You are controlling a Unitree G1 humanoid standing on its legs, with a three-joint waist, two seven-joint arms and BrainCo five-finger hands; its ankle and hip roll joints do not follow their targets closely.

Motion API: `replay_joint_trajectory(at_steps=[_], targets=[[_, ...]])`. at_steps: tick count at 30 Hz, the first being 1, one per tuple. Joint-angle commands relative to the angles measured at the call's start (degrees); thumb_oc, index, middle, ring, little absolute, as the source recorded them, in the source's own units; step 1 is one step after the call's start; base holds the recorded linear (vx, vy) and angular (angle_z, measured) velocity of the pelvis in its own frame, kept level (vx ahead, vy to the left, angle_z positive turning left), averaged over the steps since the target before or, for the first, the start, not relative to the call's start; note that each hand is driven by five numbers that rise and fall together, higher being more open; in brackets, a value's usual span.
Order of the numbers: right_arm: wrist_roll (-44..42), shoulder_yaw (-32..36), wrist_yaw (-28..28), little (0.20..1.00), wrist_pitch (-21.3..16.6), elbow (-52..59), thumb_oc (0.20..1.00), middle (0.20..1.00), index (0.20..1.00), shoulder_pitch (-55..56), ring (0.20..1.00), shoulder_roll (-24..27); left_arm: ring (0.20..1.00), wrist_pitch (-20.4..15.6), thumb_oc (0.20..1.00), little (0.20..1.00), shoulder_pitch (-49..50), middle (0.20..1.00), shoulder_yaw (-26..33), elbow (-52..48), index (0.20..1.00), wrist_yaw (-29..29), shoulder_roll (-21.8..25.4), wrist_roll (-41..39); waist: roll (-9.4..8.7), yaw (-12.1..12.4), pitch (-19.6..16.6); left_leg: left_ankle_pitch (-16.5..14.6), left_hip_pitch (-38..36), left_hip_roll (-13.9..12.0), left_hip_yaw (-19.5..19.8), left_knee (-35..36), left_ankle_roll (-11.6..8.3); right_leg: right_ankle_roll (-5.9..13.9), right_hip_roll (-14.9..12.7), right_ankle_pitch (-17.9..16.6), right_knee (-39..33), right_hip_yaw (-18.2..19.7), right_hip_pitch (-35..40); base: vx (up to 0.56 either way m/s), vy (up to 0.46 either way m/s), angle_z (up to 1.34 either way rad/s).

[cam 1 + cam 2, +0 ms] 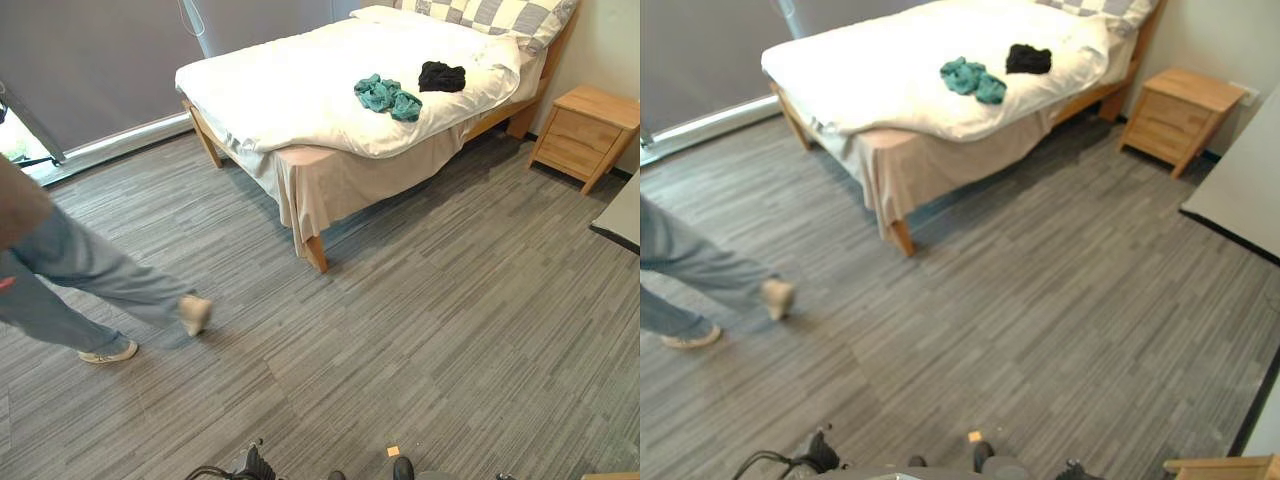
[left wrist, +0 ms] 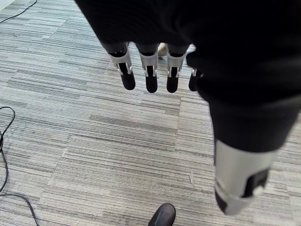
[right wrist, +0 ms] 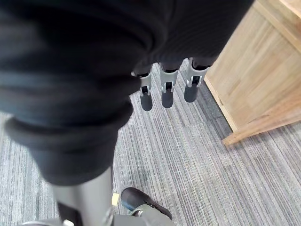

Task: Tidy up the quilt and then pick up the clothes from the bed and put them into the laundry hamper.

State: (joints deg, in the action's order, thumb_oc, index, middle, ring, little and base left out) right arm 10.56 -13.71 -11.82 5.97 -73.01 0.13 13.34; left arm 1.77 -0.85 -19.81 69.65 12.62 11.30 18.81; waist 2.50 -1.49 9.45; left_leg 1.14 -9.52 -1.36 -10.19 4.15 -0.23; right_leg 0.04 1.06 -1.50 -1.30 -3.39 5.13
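Two garments, teal clothes (image 1: 388,96) and black clothes (image 1: 441,76), are lying on the quilt (image 1: 290,90), while left hand (image 2: 150,70) and right hand (image 3: 167,87) are hanging relaxed, grasping nothing.

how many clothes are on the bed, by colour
teal clothes: 1 bundle, near the bed's side edge
black clothes: 1 bundle, closer to the pillows
total: 2 bundles, apart from each other on the white quilt; how many garments each holds cannot be told
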Motion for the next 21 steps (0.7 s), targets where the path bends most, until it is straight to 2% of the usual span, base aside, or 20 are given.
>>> replay_joint_trajectory(at_steps=[1,14,16,17,18,19,20,21], targets=[[-2.45,-0.99,-0.88,1.0,-0.61,-2.08,1.0,1.0,1.0,-1.88,1.0,0.66,1.0,-0.08,1.0,1.0,-2.26,1.0,0.57,1.71,1.0,0.69,0.66,0.64,-3.32,-0.18,-0.29,-4.9,-1.05,0.75,1.53,0.85,-2.53,7.15,-5.73,5.68,-1.22,2.18,3.73,0.0,0.0,0.0],[-1.72,-1.96,-0.54,1.0,-0.46,0.12,1.0,1.0,1.0,-3.0,1.0,0.04,1.0,0.27,1.0,1.0,-2.93,1.0,1.61,2.2,1.0,0.25,0.88,-1.89,-3.74,0.37,0.57,-4.96,0.82,1.16,1.94,0.85,-1.63,7.46,-5.52,5.89,0.06,3.65,1.16,0.03,0.03,-0.04],[-2.06,-1.77,-0.75,1.0,-0.4,0.68,1.0,1.0,1.0,-3.88,1.0,-0.13,1.0,0.48,1.0,1.0,-3.87,1.0,1.72,1.86,1.0,0.3,1.69,-2.22,-3.96,0.58,1.47,-4.99,1.86,0.92,1.74,0.85,-0.97,7.84,-4.65,6.58,6.96,4.18,-3.55,-0.03,0.042,-0.13],[-2.06,-1.77,-0.75,1.0,-0.4,0.68,1.0,1.0,1.0,-3.88,1.0,-0.13,1.0,0.48,1.0,1.0,-3.87,1.0,1.72,1.86,1.0,0.3,1.69,-2.22,-3.96,0.58,1.47,-4.99,1.86,0.92,1.74,0.85,-0.97,7.84,-4.65,6.58,6.96,4.18,-3.55,0.01,0.063,-0.24],[-2.52,-1.12,-1.47,1.0,-0.55,1.23,1.0,1.0,1.0,-4.31,1.0,-0.13,1.0,0.7,1.0,1.0,-4.36,1.0,1.94,1.64,1.0,0.4,2.42,-2.19,-3.83,0.76,2.32,-5.6,1.84,0.26,1.1,0.85,-0.35,10.29,-3.84,6.51,16.51,3.36,-8.66,0.04,0.088,-0.17],[-2.48,-0.69,-2.14,1.0,-0.39,1.92,1.0,1.0,1.0,-4.6,1.0,0.06,1.0,0.93,1.0,1.0,-4.46,1.0,2.15,1.31,1.0,0.73,2.44,-2.61,-3.65,0.67,3.17,-6.02,1.46,0.15,0.45,0.85,0.13,11.79,-4.24,5.25,23.73,2.66,-12.48,0.06,0.119,-0.36],[-2.8,-0.31,-2.89,1.0,-0.42,2.76,1.0,1.0,1.0,-5.02,1.0,0.28,1.0,1.06,1.0,1.0,-4.65,1.0,2.32,1.19,1.0,1.38,2.51,-3.05,-3.23,0.25,4.25,-6.53,0.28,-0.26,-0.14,0.85,0.33,13.17,-4.61,3.02,28.82,1.63,-15.52,0.12,0.106,-0.51],[-3.56,0.44,-3.62,1.0,-0.5,3.37,1.0,1.0,1.0,-5.26,1.0,0.29,1.0,1.15,1.0,1.0,-4.86,1.0,2.44,1.28,1.0,1.49,2.61,-3.43,-3.03,-0.03,4.68,-7.43,-1.1,-0.51,-0.76,0.85,0.33,13.37,-5.49,2.39,33.41,0.22,-18.4,0.67,0.075,-0.48]])
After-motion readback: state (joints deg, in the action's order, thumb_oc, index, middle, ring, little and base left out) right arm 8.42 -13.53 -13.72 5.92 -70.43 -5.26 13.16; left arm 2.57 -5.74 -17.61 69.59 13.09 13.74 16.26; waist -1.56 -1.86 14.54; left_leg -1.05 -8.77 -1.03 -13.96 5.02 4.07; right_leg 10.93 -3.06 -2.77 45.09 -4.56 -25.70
